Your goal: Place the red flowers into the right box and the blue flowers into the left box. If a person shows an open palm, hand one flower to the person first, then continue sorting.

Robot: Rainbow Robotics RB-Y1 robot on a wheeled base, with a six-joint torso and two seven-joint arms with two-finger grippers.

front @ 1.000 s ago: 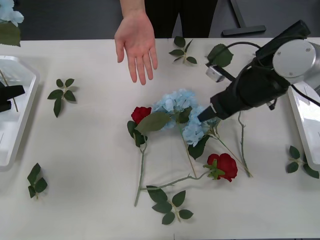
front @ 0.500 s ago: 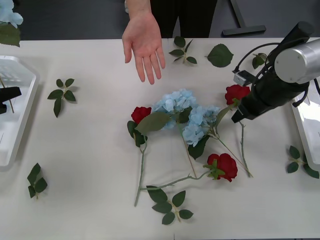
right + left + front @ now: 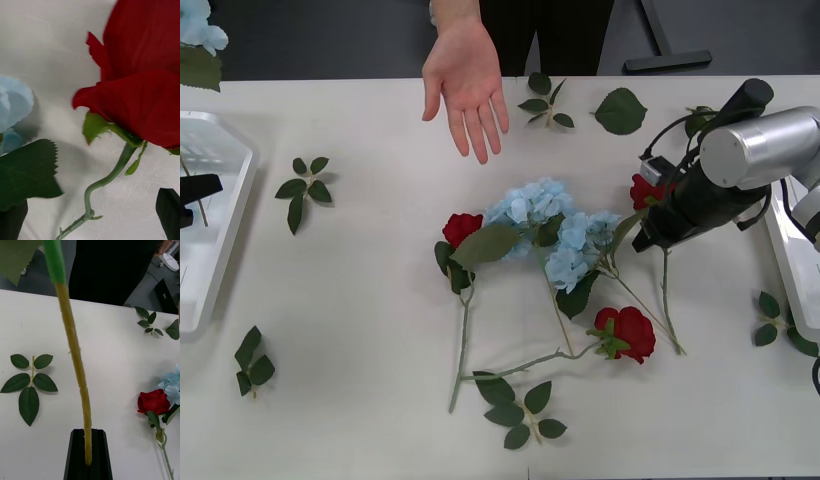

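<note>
A person's open palm (image 3: pixel 466 85) is held over the table's far edge. Three red flowers lie on the table: one (image 3: pixel 463 228) left of the blue flowers (image 3: pixel 548 228), one (image 3: pixel 627 332) nearer the front, and one (image 3: pixel 641 190) partly under my right arm. My right gripper (image 3: pixel 643 238) hovers open just above that rose (image 3: pixel 142 82), with its black fingers (image 3: pixel 168 210) on either side of the stem (image 3: pixel 108 178). My left gripper (image 3: pixel 198 188) is over the left box (image 3: pixel 225 250), shut on a blue flower's stem (image 3: pixel 77 360). Its bloom (image 3: pixel 196 28) shows at the upper left.
Loose green leaf sprigs (image 3: pixel 305 185) lie scattered around the table, among them one (image 3: pixel 520 405) near the front and one (image 3: pixel 547 100) beside the hand. The right box (image 3: pixel 792 262) sits at the right edge, behind my right arm.
My right arm swung right off the blue flowers, uncovering a red rose, then settled over that rose. The person's palm shifted slightly right. The left arm stayed put.
</note>
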